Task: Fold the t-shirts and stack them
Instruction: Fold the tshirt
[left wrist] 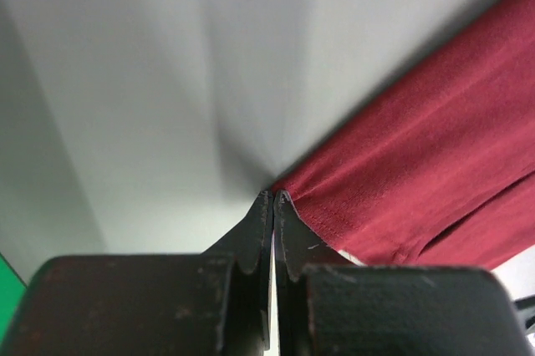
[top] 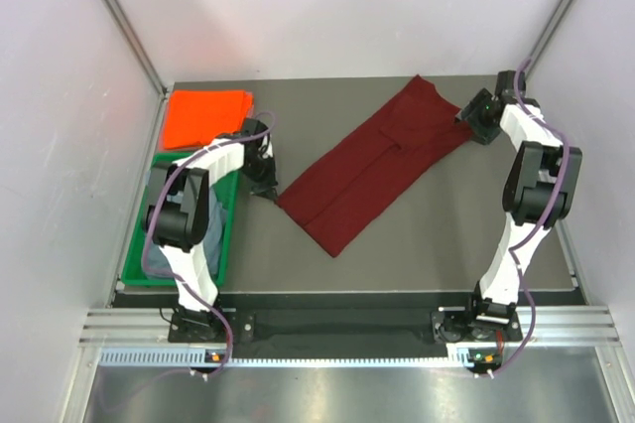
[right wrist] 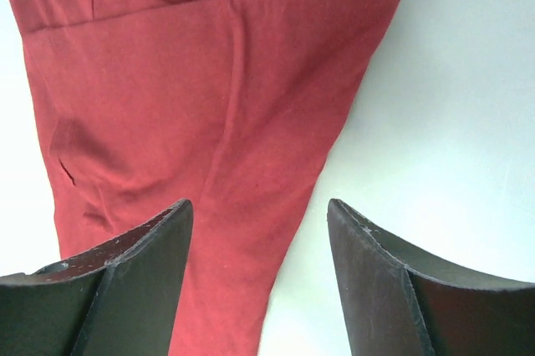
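The dark maroon t-shirt (top: 377,165), folded into a long strip, lies diagonally across the table. My left gripper (top: 270,190) is at its near-left corner. In the left wrist view the left gripper (left wrist: 273,197) is shut with the shirt's corner (left wrist: 418,147) meeting its tips. My right gripper (top: 462,117) is at the shirt's far-right end. In the right wrist view the right gripper (right wrist: 259,203) is open, just above the cloth (right wrist: 201,97) and straddling its edge. The folded orange t-shirt (top: 205,117) lies at the back left. The grey-blue t-shirt (top: 216,232) lies in the green tray (top: 134,266), partly hidden by my left arm.
The green tray stands along the table's left edge, just in front of the orange shirt. White walls close in the left, right and back. Bare grey table shows in front of the maroon shirt and to its right.
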### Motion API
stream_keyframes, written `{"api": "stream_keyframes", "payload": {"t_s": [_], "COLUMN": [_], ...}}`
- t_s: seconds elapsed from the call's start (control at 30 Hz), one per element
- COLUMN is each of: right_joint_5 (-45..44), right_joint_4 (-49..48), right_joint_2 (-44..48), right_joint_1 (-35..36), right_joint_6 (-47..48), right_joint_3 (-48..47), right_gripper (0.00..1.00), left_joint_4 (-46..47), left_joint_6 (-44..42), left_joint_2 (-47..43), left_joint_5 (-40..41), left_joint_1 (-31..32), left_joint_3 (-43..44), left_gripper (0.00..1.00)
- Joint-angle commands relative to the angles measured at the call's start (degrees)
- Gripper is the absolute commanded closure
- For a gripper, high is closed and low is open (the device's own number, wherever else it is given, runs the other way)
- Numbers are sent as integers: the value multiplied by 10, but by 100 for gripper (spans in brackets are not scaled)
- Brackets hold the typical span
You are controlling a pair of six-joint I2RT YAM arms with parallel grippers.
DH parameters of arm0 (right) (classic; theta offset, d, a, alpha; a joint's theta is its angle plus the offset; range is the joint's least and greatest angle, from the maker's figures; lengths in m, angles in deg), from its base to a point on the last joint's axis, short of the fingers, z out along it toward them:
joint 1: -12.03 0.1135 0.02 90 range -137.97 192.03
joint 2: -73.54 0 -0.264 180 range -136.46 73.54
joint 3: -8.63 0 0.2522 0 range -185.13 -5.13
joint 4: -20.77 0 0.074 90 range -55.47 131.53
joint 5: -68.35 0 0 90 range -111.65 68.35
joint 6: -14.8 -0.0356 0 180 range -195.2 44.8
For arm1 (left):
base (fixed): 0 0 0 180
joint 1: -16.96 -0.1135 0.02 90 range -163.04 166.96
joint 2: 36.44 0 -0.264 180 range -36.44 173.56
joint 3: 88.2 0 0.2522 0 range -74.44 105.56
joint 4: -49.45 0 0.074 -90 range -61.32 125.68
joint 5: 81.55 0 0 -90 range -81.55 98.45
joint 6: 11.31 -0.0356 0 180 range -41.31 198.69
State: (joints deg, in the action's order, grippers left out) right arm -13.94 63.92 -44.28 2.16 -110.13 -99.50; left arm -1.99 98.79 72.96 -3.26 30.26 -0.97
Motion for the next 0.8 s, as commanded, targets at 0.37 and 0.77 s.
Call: {"api": "stream_keyframes", "payload": {"t_s": [0.37,0.77], "right_joint_5": [25,201], "right_joint_4": [-73,-182], "right_joint_2": [-29,-100], "right_joint_1": [15,-69], "right_joint_6": [81,95], "right_joint_3": [6,-5], "right_gripper": [41,68], "left_joint_4": [-28,-6], "left_joint_6": [12,63], "left_joint_2": [-132,-179], "left_joint_5": [-54,-57], "left_joint_1": [26,35], "left_joint_3": [-126,-202], "left_gripper": [100,100]}}
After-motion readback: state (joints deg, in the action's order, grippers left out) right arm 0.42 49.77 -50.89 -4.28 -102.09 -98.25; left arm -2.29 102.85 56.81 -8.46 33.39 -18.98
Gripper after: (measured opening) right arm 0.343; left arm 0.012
